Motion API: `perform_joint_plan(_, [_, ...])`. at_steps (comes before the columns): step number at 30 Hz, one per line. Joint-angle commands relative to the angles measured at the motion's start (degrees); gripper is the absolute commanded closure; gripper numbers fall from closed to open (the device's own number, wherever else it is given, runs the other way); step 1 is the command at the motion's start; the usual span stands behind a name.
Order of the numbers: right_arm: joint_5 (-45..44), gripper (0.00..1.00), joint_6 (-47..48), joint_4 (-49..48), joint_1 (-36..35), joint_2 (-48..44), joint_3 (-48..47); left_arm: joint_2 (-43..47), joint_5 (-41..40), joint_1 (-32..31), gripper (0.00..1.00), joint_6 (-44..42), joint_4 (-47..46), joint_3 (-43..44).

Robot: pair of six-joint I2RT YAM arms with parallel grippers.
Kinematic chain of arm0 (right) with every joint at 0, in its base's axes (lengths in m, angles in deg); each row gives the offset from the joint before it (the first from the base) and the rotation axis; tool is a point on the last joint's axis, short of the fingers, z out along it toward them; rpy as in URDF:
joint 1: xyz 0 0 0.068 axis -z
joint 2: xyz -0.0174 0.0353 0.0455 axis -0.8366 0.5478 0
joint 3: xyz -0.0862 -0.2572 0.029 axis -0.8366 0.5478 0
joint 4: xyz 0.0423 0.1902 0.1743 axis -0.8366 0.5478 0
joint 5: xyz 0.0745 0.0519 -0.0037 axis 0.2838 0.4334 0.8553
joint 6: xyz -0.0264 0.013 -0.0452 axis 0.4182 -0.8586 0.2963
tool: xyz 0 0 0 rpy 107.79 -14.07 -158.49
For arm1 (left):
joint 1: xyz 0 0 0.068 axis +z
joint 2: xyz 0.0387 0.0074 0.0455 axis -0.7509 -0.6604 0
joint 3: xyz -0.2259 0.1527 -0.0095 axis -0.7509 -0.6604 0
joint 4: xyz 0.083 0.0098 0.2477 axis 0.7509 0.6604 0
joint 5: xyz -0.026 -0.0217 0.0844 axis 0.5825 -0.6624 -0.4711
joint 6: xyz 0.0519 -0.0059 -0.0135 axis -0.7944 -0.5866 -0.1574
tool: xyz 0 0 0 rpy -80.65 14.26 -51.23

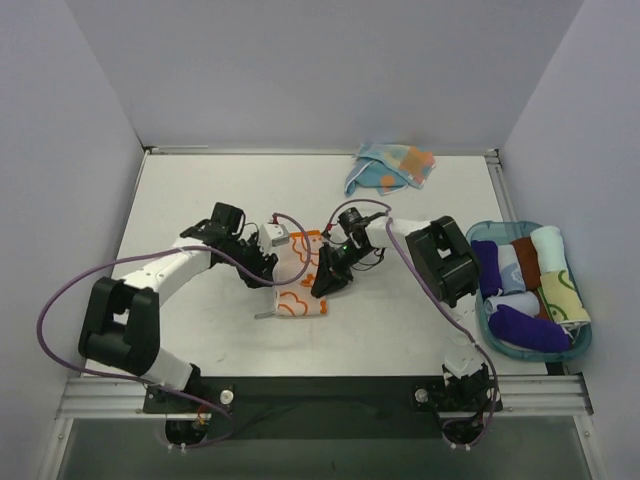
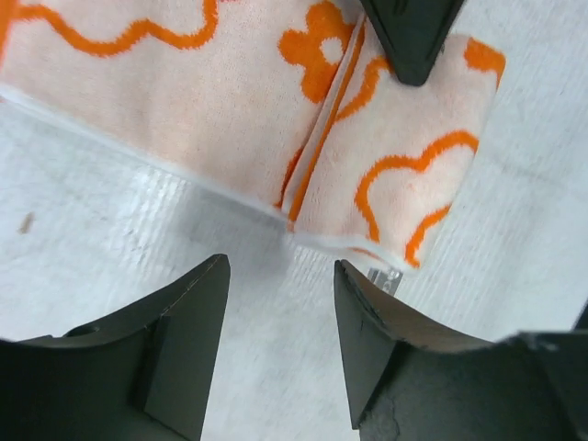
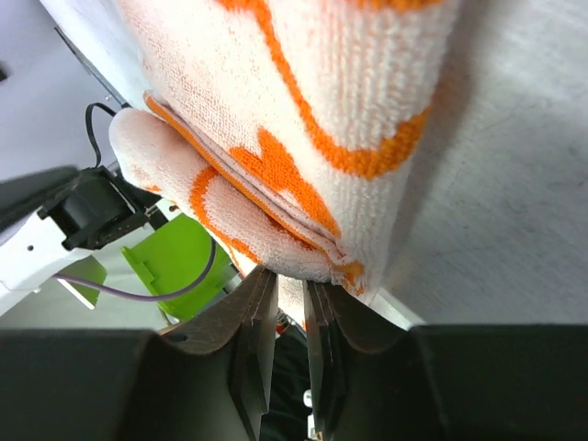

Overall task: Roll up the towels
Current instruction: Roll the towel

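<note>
The white towel [image 1: 296, 272] with orange cloud prints lies partly folded at the table's middle. My left gripper [image 1: 268, 262] sits at its left side. In the left wrist view it [image 2: 280, 285] is open and empty, just short of the towel's hem [image 2: 276, 138]. My right gripper [image 1: 326, 278] is at the towel's right side. In the right wrist view it [image 3: 290, 280] is closed to a narrow slit on the towel's folded layers [image 3: 303, 110]. A light blue dotted towel [image 1: 390, 168] lies crumpled at the back of the table.
A blue basket [image 1: 582, 345] at the right edge holds several rolled cloths, among them purple ones [image 1: 528, 328]. Grey walls enclose the table on three sides. The right gripper's finger [image 2: 411, 37] shows at the top of the left wrist view.
</note>
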Motion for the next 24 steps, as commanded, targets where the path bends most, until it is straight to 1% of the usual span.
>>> perform_joint_plan(1, [-7.0,0.8,2.5,3.6,-0.4,0.3,-0.9,9.4,-7.4,-3.6,0.4,-8.8,-2.7,-4.8])
perform_joint_plan(2, [-7.5,0.8,2.9,3.7,-0.4,0.2,-1.1,11.0,-9.1,-7.6,0.39,-11.0,-3.2,-6.2])
perform_joint_plan(3, [-7.8,0.8,2.9,4.0,-0.5,-0.1,-1.5,13.9,-12.9,-10.0,0.37,-11.9,-5.2,-9.3])
perform_joint_plan(4, [-8.0,0.8,3.0,4.3,-0.5,-0.3,-1.6,15.2,-14.9,-12.3,0.37,-12.7,-6.6,-10.8])
perform_joint_plan(5, [-8.1,0.8,3.2,4.4,-0.5,-0.2,-1.7,16.4,-17.1,-17.4,0.33,-13.7,-8.7,-12.6])
perform_joint_plan(6, [-8.3,0.8,3.4,4.8,-0.6,-0.2,-1.9,18.0,-21.5,-20.0,0.32,-14.2,-12.3,-14.1])
perform_joint_plan(7, [-8.3,0.8,3.7,5.2,-0.6,0.1,-2.4,18.6,-23.7,-22.5,0.32,-14.9,-13.9,-16.5])
perform_joint_plan(8, [-8.4,0.79,4.6,5.7,-0.7,0.3,-2.9,18.8,-27.6,-26.3,0.32,-15.8,-15.4,-17.4])
perform_joint_plan(9, [-8.6,0.8,5.1,6.6,-0.7,0.5,-3.2,19.3,-28.9,-27.9,0.32,-16.2,-18.5,-18.2])
perform_joint_plan(12, [-8.8,0.8,5.5,7.2,-0.4,0.7,-3.7,17.8,-32.2,-32.1,0.32,-17.8,-22.2,-20.1])
perform_joint_plan(14, [-8.8,0.8,5.6,7.2,-0.5,0.7,-3.7,16.1,-33.8,-33.3,0.32,-18.2,-23.5,-20.2])
perform_joint_plan(18, [-8.6,0.8,5.5,7.6,-0.4,0.9,-4.1,11.4,-34.3,-34.5,0.34,-18.4,-25.3,-20.1])
perform_joint_plan(20, [-8.4,0.8,5.6,7.6,-0.5,1.0,-4.3,8.9,-34.6,-34.6,0.38,-18.2,-26.7,-20.3])
perform_joint_plan(21, [-8.3,0.8,5.6,7.6,-0.4,1.3,-4.3,8.0,-34.5,-34.6,0.41,-18.0,-26.7,-20.2])
perform_joint_plan(22, [-8.3,0.8,5.6,7.7,-0.4,1.2,-4.2,7.2,-34.5,-34.5,0.51,-16.8,-26.1,-20.0])
perform_joint_plan(23, [-8.3,0.8,5.7,7.9,-0.4,1.3,-4.1,5.7,-34.1,-34.2,0.6,-15.8,-23.7,-18.4])
perform_joint_plan(24, [-8.3,0.8,5.8,7.9,-0.1,0.8,-4.0,5.1,-31.8,-33.6,0.67,-15.0,-21.7,-17.4])
